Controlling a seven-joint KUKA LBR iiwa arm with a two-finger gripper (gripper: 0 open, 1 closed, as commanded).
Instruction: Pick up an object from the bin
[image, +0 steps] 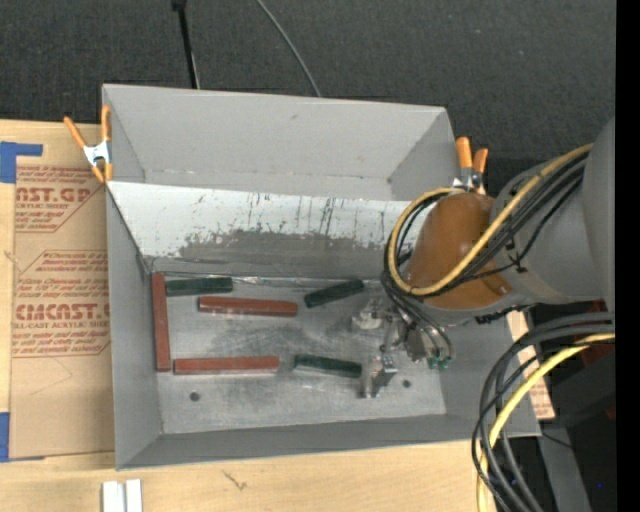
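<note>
Nearest the lens is the robot's orange wrist cover, ringed by yellow and black cables. It enters from the right above the grey metal bin. Below it the gripper sits low over the bin floor, in the right-hand part near the front wall. Whether the gripper is released or clenched cannot be determined from this view. Just beside it on the left lies the lower dark green bar, flat on the floor, its right end pointing toward the gripper; contact between the two cannot be confirmed. Left of that bar, near it and roughly in line with it, lies the lower red-brown bar. The left red-brown bar runs front to back along the left wall, its near end close to the lower red-brown bar's left end. Toward the rear wall lie the upper red-brown bar, a short dark green bar just behind its left end, and a tilted dark green bar to its right, apart from the gripper. All six bars lie flat and singly, none stacked.
</note>
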